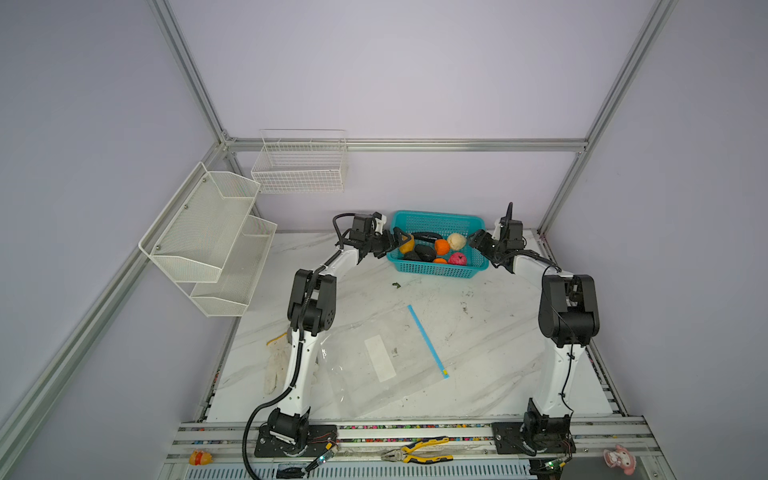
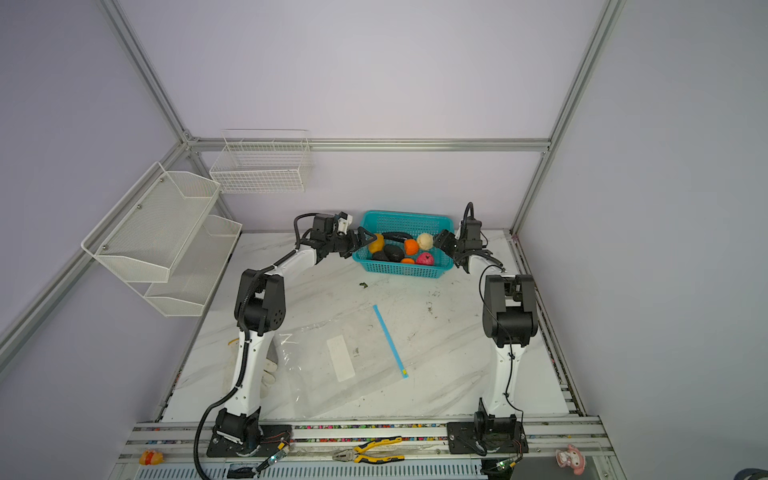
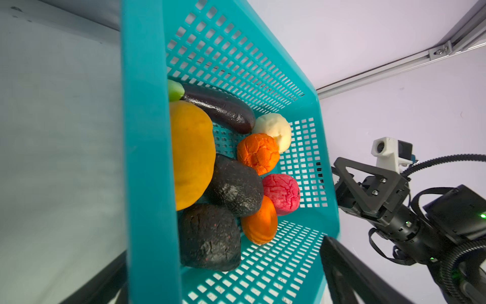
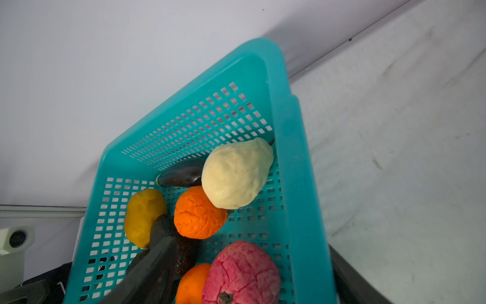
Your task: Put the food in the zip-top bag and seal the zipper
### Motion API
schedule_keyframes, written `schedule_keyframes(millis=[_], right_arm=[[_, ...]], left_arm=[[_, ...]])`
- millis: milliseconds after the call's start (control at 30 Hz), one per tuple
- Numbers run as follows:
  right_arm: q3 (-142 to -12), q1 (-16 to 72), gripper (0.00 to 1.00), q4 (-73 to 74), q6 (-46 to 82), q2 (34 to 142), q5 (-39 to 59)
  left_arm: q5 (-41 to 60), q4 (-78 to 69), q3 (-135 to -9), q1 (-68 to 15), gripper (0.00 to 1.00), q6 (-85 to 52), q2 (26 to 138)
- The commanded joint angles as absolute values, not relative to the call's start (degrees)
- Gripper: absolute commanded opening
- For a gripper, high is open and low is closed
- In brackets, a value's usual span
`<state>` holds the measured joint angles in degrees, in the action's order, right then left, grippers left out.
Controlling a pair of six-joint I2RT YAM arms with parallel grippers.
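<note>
Teal basket (image 1: 436, 270) at rear centre of table (image 1: 498, 353). Food (image 1: 442, 246) all inside basket: yellow-orange piece (image 1: 406, 246) at left end, long dark eggplant (image 1: 428, 236) along rear wall, cream piece (image 1: 456, 242) at right rear, pink piece (image 1: 457, 259) at right front, two orange pieces and two dark pieces between. Clear bag (image 1: 411, 365) flat on table in front of basket, well apart from it, white label (image 1: 380, 358) facing up. Light-blue zipper (image 1: 428, 340) along bag edge nearer right arm, yellow-green slider tab (image 1: 445, 372) at end nearest arm bases. Bag mouth sealed or unsealed: cannot tell. Left gripper (image 1: 398, 245) at left end of basket, fingers (image 3: 349, 273) spread wide, end rim seen between them in wrist view, nothing pinched; contact with rim: cannot tell. Right gripper (image 1: 475, 240) at right end of basket, fingers (image 4: 147, 265) spread apart, one over basket interior beside a dark piece, other outside end wall, nothing pinched. White glove (image 1: 276, 365) on table beside left arm. Pliers (image 1: 419, 451) on front rail.
</note>
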<state>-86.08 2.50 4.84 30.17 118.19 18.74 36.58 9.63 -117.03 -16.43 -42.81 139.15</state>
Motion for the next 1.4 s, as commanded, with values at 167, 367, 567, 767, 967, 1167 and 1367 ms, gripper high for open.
schedule_keyframes(millis=[167,367,567,767,967,1167,1367], right_arm=[[-82.1,3.0,0.81,1.0,26.9,109.2,12.6],[-80.5,1.1,0.82,-3.2,21.9,109.6,1.4],[-80.2,-0.1,0.82,-3.1,21.9,110.0,0.8],[-81.1,-0.3,0.9,-4.8,21.7,107.3,-2.9],[-85.2,-0.4,0.95,-9.5,19.8,102.7,-8.8],[-78.3,2.7,0.88,-10.5,19.8,86.3,-2.3],[-57.7,20.2,0.82,-7.1,22.5,70.1,9.3]], left_arm=[[39.6,4.8,-110.8,-23.5,1.0,-42.3,129.6],[36.5,4.8,-104.6,-28.2,1.0,-40.6,126.1],[34.5,5.2,-101.6,-31.5,1.0,-39.6,125.4],[27.9,10.1,-97.5,-29.5,1.0,-36.8,120.8],[21.7,12.8,-93.7,-26.6,1.0,-32.9,113.4],[19.0,21.7,-86.8,-26.2,1.0,-29.9,99.6],[20.9,27.5,-65.7,-28.7,1.0,-34.4,79.7]])
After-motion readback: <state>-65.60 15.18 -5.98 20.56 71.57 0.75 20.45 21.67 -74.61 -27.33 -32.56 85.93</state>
